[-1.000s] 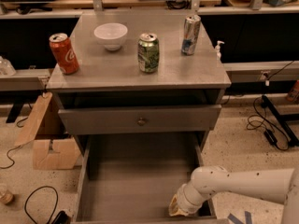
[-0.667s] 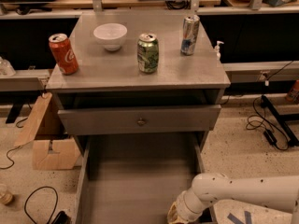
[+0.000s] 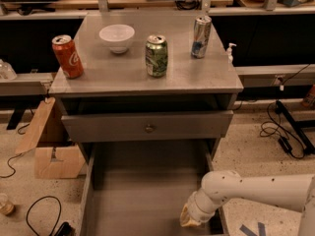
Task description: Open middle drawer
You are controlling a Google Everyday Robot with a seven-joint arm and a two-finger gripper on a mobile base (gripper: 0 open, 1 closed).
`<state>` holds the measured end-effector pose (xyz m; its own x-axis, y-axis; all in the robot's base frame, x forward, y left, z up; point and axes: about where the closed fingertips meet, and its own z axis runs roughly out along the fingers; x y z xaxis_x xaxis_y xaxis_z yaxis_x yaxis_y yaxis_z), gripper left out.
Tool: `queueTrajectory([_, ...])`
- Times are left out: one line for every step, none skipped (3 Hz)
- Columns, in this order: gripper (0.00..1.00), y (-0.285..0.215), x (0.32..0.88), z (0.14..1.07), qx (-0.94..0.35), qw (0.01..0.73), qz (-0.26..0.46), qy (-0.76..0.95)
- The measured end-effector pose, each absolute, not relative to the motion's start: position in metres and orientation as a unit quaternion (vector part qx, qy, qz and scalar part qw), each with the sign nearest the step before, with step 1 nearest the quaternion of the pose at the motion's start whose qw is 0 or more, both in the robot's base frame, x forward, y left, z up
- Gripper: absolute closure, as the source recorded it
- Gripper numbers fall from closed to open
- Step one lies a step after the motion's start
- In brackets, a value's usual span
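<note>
Nearest me, the gripper [image 3: 190, 219] hangs low at the front right corner of the middle drawer [image 3: 147, 195], on a white arm [image 3: 261, 190] that reaches in from the right. It is closed, but I cannot tell whether it has hold of anything. The middle drawer stands pulled far out from under the table, its grey floor showing. Above it the upper drawer [image 3: 108, 127] sits slightly out, a small round knob [image 3: 149, 128] at the centre of its front.

On the table top [image 3: 123, 75], a red can [image 3: 67, 56] stands near the front left corner, with white cursive script that looks like Coca-Cola. A green can [image 3: 156, 56] stands upright near the middle of the front edge; I cannot read its label. Farther back, a white bowl [image 3: 116, 37] sits toward the back left. A slim silver-and-blue can [image 3: 201, 37] stands by the back right corner, its lettering too small to read.
</note>
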<state>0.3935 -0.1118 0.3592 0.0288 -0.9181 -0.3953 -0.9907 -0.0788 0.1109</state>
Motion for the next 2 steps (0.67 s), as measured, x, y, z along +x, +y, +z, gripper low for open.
queueTrajectory([1.00, -0.138, 0.433, 0.390, -0.723, 0.084, 0.159, 0.667])
queueTrajectory([1.00, -0.172, 0.474, 0.445, -0.740, 0.083, 0.126, 0.656])
